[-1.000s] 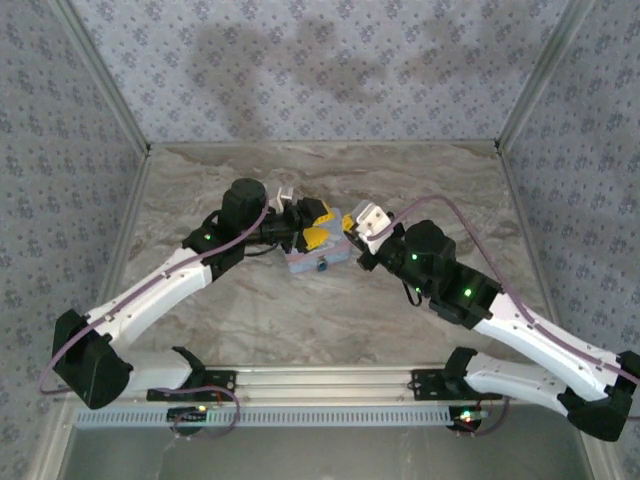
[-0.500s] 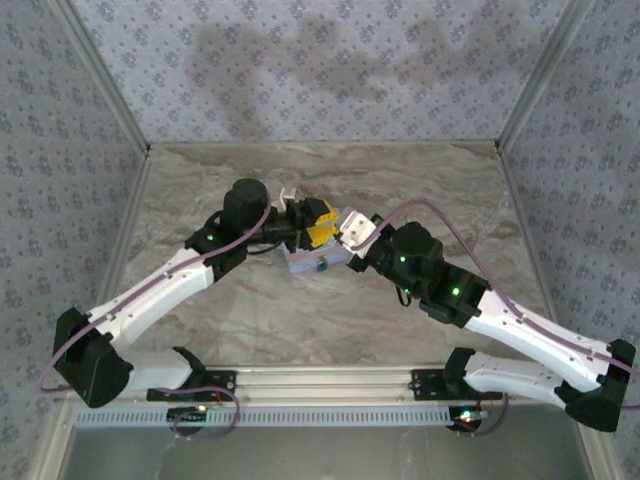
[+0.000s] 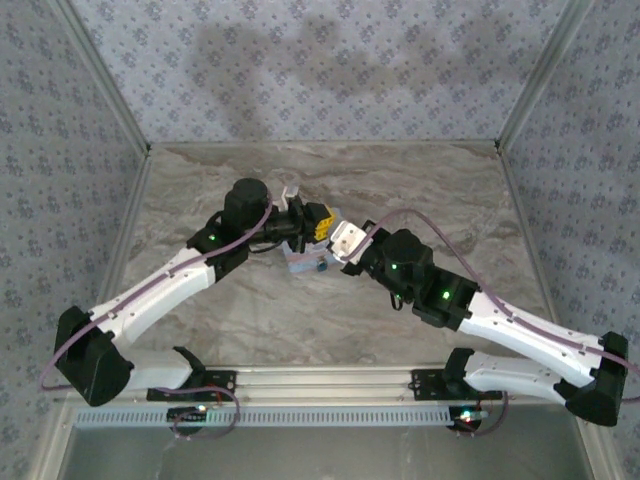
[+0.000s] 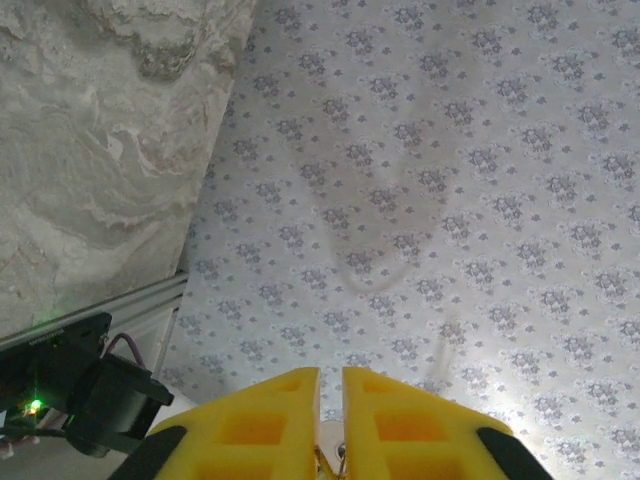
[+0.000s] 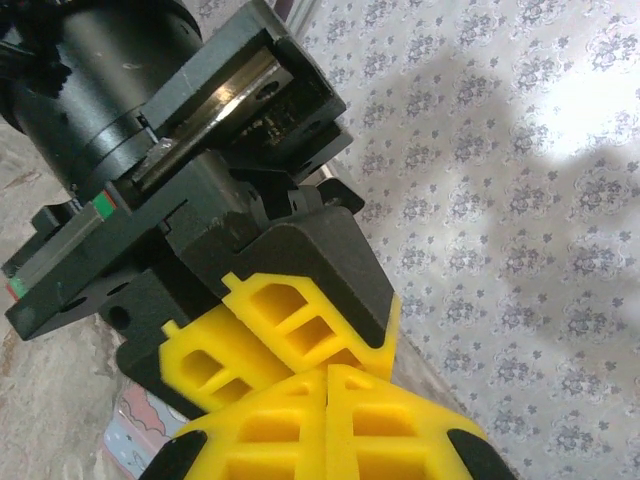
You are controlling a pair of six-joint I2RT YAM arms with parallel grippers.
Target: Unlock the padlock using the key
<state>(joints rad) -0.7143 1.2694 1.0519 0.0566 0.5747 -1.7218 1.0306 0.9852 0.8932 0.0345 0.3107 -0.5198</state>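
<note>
Marble-patterned table top [image 3: 430, 180], flowered paper on the walls, and both arms met over the middle of it. The pale blue tin [image 3: 303, 263] lay just under and in front of their tips, and the padlock [image 3: 319, 268] was a tiny dark blue speck on its near face, not hidden by the grippers.

The left gripper [image 4: 331, 400] had its yellow fingers [image 4: 255, 425] pressed nearly together, with only a slit between them. Low in that slit glinted a small metal piece [image 4: 338, 458]. I could not say whether it was the key. The right gripper [image 5: 326, 420] had its fingers squeezed flat against each other. I saw nothing between them. Its tips were right up against the left one's.

To my eye that lock would be hard, light and slick. It was small enough to swing or skid away at a nudge, and the tin would slide easily on such a smooth top. I would pin the tin by its long sides and pinch the lock across its flanks, keeping the keyhole clear.

A second earlier the right gripper had stood off to the right of the tin. It had since swung in leftward and closed on the left one, which had scarcely stirred. More of the tin was covered now.
</note>
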